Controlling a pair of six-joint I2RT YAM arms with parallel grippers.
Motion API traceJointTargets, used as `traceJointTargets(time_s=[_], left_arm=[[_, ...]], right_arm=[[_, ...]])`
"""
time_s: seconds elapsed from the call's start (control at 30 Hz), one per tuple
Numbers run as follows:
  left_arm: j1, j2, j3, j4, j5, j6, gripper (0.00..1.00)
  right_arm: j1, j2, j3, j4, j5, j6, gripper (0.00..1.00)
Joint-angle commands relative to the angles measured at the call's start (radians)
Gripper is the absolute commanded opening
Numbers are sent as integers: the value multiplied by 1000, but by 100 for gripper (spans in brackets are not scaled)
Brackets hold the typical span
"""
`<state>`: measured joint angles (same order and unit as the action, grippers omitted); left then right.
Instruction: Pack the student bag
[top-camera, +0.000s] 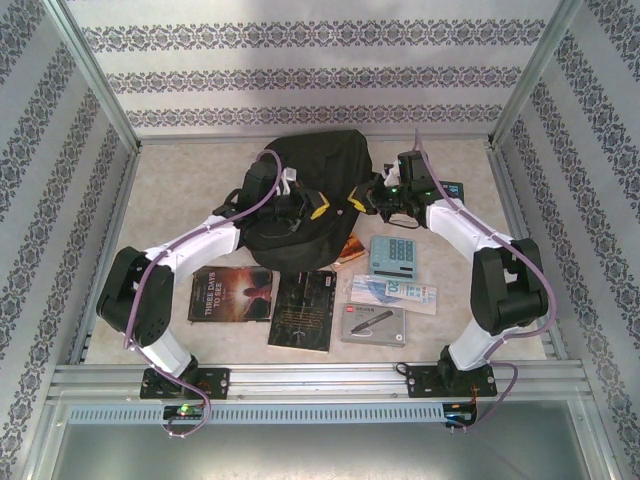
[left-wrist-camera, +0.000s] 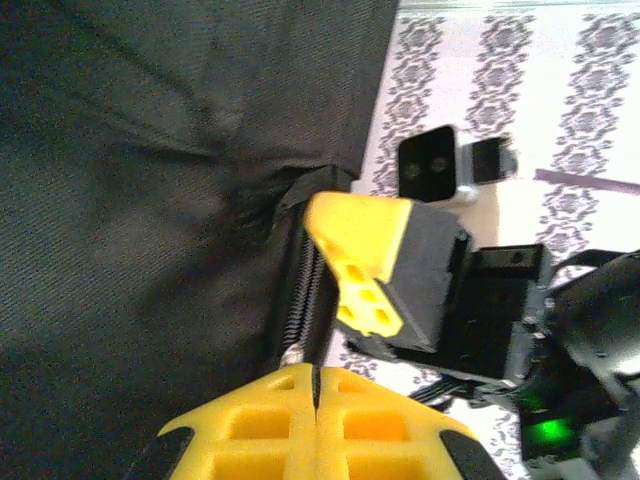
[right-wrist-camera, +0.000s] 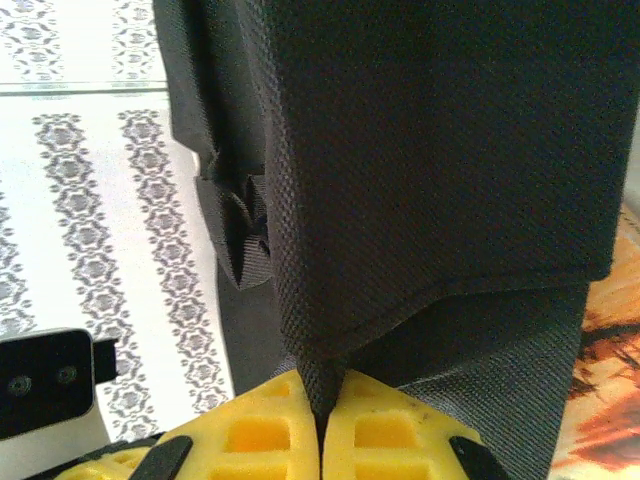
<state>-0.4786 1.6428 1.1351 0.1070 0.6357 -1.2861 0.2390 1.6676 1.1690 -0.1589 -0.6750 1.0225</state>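
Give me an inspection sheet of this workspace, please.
Surface: pale table, no spills seen.
Job's things: student bag lying at the far middle.
Clutter: Three Days to See book, black book, calculator, flat packet, pen box, all in front of the bag.
Grippers: left gripper shut beside the bag's zipper; right gripper shut on bag fabric.
Cables: purple cable arching beside the bag.
Surroundings: patterned walls, metal frame.
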Motion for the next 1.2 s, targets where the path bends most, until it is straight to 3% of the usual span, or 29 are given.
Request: traceJointTargets(time_s=[0.0, 0.23, 0.7, 0.73, 0.8, 0.87, 1.03, 1.17], left_arm=[[-21, -60, 24, -147, 19, 77, 0], [-23, -149, 24, -378, -13, 176, 0], [31, -241, 78, -755, -135, 331, 0], [29, -238, 84, -743, -126, 322, 0], [28, -228, 103, -716, -110, 301, 0], [22, -210, 138, -693, -106, 291, 0], [-16, -139, 293, -718, -110, 304, 0], [-47, -80, 411, -757, -125, 321, 0]], right_arm=[[7, 22, 53, -96, 71, -68, 0], [-7, 76, 162, -272, 133, -192, 0], [-42, 219, 376, -485, 219, -275, 0], [-34, 218, 395, -494, 216, -281, 5], [-18, 195, 410, -504, 218, -289, 39], [-7, 153, 411, -521, 235, -292, 60], [2, 6, 368, -610, 295, -253, 72], [-2, -114, 279, -651, 292, -132, 71]])
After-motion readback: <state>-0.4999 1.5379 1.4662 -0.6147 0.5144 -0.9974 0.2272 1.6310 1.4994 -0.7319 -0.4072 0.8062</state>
